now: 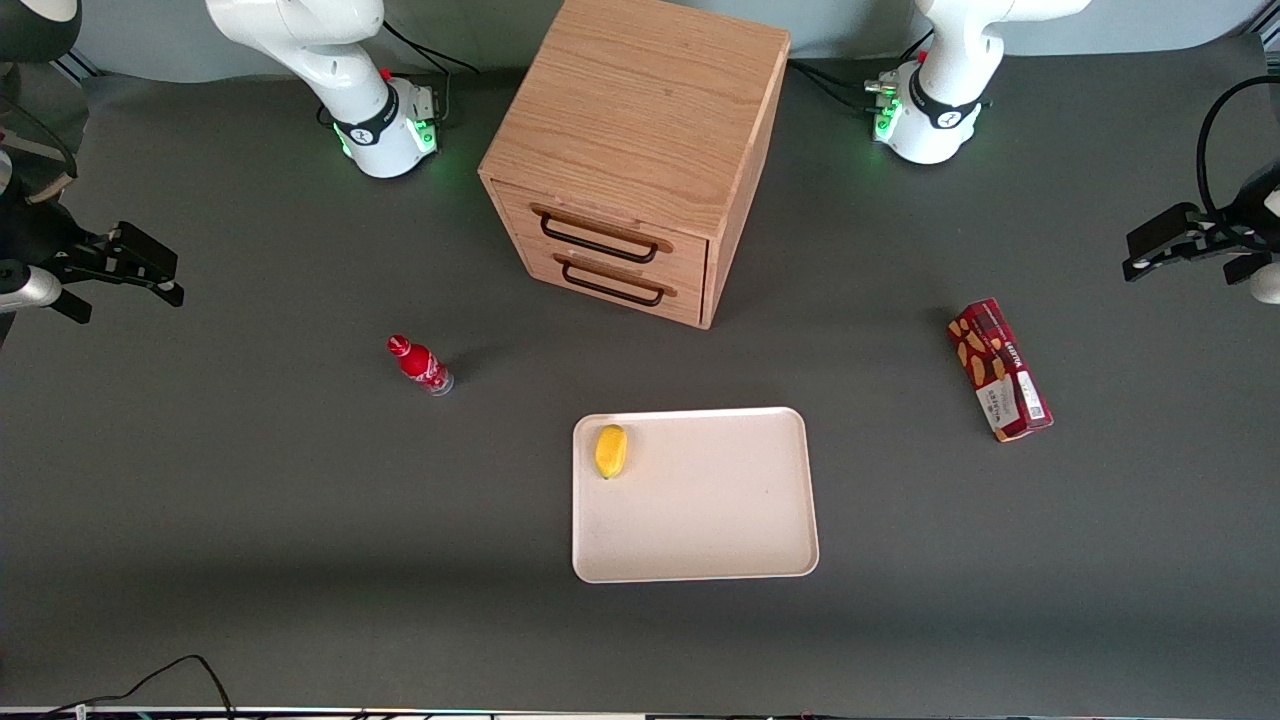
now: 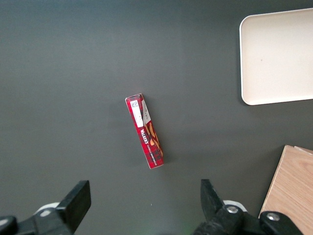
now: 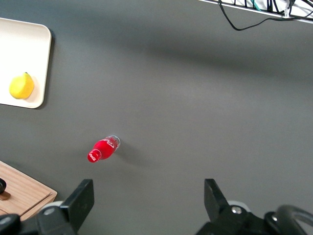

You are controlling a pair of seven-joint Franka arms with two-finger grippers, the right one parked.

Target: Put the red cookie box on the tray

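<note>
Dark grey matting covers the table. At right centre of the front view the red cookie box (image 1: 999, 370) lies flat, well apart from the tray (image 1: 700, 520) at lower centre, which holds only a yellow lemon (image 1: 611, 451) in one corner. At the right edge, above the box, hangs the gripper (image 1: 1160, 246), jaws wide apart around nothing (the box is plain between its fingers (image 2: 76, 200) from the wrist). A wooden drawer cabinet (image 1: 640, 150) stands at top centre, a small red bottle (image 1: 420, 365) left of centre.
</note>
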